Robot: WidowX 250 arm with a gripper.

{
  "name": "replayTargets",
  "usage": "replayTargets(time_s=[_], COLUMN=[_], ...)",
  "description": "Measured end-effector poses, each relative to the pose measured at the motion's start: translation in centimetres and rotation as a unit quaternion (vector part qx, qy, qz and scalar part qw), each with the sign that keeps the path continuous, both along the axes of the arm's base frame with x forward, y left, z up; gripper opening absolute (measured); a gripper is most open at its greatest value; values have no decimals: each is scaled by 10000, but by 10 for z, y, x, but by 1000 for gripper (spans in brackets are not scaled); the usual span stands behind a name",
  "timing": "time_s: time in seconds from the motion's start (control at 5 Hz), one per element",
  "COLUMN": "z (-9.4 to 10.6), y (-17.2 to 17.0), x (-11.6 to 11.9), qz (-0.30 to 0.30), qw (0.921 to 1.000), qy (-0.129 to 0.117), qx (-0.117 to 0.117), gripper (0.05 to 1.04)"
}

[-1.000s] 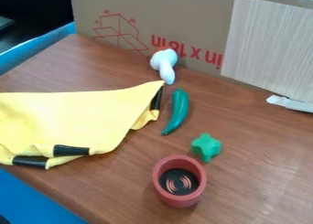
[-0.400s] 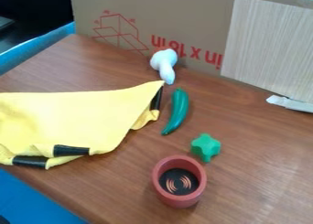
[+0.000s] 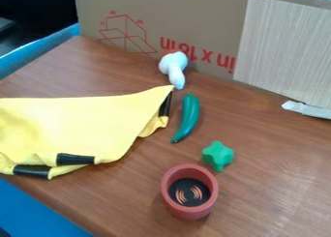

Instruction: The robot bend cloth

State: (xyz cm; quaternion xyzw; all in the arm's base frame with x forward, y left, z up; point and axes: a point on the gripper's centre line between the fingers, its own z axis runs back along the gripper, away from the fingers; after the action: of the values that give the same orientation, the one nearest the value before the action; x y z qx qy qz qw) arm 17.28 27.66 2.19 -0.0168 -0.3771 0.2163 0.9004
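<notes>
Cardboard [image 3: 136, 33] stood upright along the back of the worktop [image 3: 271, 192] in the camera view, walling it off behind the things. A wood-grain panel [image 3: 284, 52] stood against it at the right, and a pale strip [image 3: 307, 109] lay near the panel's foot, running out at the right edge. The yellow cloth [image 3: 84, 122] lay on the left part of the worktop, past the left edge of the view, with black bands on its right side and its folded lower edge. Its right-hand corner pointed at the white toy [image 3: 173, 66]; whether the two touched, I could not tell. Just beside that corner lay a curved green pepper [image 3: 188, 117], so pepper and white toy crowded the cloth's right side. A green star [image 3: 218, 155] sat nearer the front, between the pepper and a red cup [image 3: 167, 192].

The cup stood upright, open at the top, and at its bottom was a black disc [image 3: 188, 199] with orange curved lines. Whether the claw was apart, together or clamped on anything, I could not tell.
</notes>
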Motion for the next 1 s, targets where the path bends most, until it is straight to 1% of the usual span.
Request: replayTargets(time_s=[0.2,0.4,0.6,0.8,1.0], z=[-5,-10,-11,-9,7], y=[2,18,27,27,20], x=[4,5,5,3,2], qz=[156,309,313,198,-236], qw=[9998,9994,9993,9992,9987], qy=[49,117,136,145,66], qx=[-71,-109,-173,-301,-445], gripper=[974,704,403,181,74])
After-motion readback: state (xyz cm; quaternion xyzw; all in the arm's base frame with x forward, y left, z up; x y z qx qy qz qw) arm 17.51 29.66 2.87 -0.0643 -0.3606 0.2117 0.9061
